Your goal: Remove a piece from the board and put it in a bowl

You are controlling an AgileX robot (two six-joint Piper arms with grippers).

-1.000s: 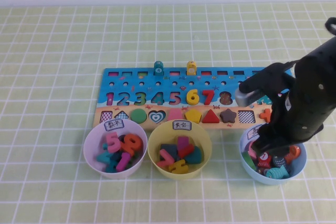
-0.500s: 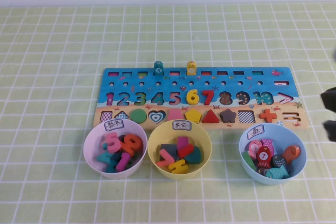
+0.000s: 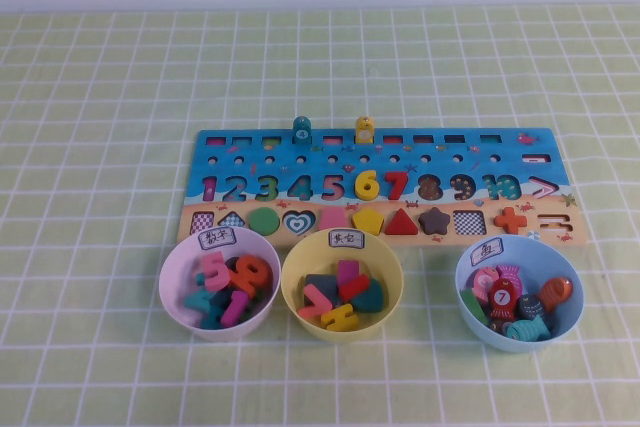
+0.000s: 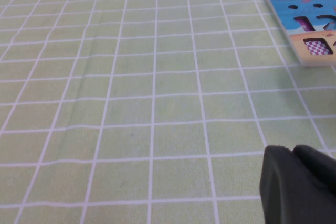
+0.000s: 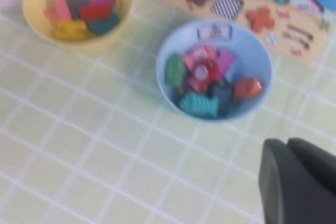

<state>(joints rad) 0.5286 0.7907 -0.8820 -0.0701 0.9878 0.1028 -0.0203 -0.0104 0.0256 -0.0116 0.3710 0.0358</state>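
The red fish piece (image 3: 501,297) marked 7 is lying inside the light blue bowl (image 3: 545,255), resting among other fish pieces, with nothing gripping it. The blue puzzle board (image 3: 380,152) is sitting just behind the row of three bowls on the green checked table (image 3: 100,97). The right hand (image 5: 296,182) is hovering above the table near the light blue bowl, its fingers together and empty. The left hand (image 4: 296,184) is hanging over bare table, well away from the board's end; its fingers are together.
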